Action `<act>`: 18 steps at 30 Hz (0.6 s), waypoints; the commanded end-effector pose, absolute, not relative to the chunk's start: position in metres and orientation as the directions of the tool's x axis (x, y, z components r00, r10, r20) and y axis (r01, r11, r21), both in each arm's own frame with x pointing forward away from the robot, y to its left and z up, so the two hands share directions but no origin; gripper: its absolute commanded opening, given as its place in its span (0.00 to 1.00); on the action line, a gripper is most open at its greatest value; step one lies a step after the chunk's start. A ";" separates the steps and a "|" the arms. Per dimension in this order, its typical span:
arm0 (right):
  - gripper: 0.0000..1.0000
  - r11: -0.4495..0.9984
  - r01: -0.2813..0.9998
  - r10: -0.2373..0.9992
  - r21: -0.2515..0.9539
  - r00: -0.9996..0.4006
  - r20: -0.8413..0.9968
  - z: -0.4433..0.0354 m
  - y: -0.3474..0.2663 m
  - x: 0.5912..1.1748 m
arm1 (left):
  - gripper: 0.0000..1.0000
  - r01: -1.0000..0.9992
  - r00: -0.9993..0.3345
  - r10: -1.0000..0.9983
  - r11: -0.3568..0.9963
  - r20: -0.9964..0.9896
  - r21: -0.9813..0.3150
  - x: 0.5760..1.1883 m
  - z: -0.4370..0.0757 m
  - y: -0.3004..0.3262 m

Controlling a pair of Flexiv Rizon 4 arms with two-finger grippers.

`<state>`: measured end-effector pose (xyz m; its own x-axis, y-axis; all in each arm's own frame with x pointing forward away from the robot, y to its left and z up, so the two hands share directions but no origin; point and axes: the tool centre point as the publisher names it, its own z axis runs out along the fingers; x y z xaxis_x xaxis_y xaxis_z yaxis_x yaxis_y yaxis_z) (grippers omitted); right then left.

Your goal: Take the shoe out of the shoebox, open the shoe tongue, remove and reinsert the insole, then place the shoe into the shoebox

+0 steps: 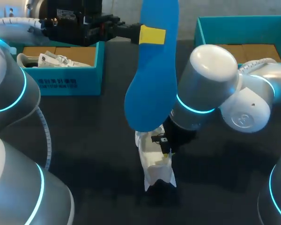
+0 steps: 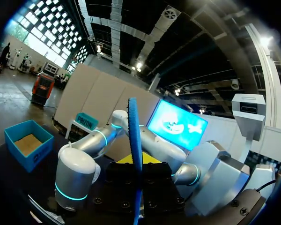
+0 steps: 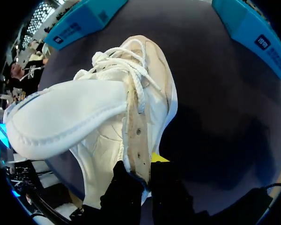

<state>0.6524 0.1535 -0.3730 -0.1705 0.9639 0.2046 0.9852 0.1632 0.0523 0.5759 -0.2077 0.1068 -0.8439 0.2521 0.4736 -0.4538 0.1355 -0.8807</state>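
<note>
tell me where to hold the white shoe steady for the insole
Probably the eyelet edge beside its opening, from above. The white shoe sits sole-down with its tongue pulled out, so that thin edge fits between the fingers, leaving the inside open.

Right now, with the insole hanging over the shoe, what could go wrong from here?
1. The left gripper pinches the blue insole high up, so its long free lower part may bend or swing and miss the opening of the shoe.
2. The right gripper holds the shoe only by its thin eyelet edge, so pushing the insole in could make it slip or tip.
3. The loose laces may snag the insole.
</note>
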 end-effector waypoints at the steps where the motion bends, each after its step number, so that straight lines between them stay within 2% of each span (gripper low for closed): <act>1: 0.00 0.146 0.987 0.964 0.070 -0.158 0.213 -0.372 0.146 0.644 | 0.00 -0.454 -0.844 0.252 0.138 0.474 -0.880 0.576 0.107 -0.209; 14: 0.00 0.097 0.993 0.967 0.064 -0.109 0.229 -0.382 0.145 0.641 | 0.00 -0.454 -0.844 0.252 0.138 0.474 -0.880 0.576 0.107 -0.209; 15: 0.11 0.096 0.993 0.967 0.064 -0.108 0.229 -0.382 0.145 0.641 | 0.00 -0.454 -0.844 0.252 0.138 0.474 -0.880 0.576 0.107 -0.209; 16: 0.47 0.095 0.993 0.967 0.064 -0.108 0.230 -0.382 0.146 0.641 | 0.00 -0.454 -0.844 0.252 0.138 0.474 -0.880 0.576 0.107 -0.209; 17: 1.00 0.095 0.993 0.967 0.065 -0.108 0.231 -0.382 0.147 0.642 | 0.00 -0.454 -0.844 0.252 0.138 0.474 -0.880 0.576 0.107 -0.209; 18: 1.00 0.095 0.993 0.967 0.069 -0.108 0.229 -0.381 0.148 0.643 | 0.00 -0.454 -0.844 0.252 0.138 0.474 -0.880 0.576 0.107 -0.209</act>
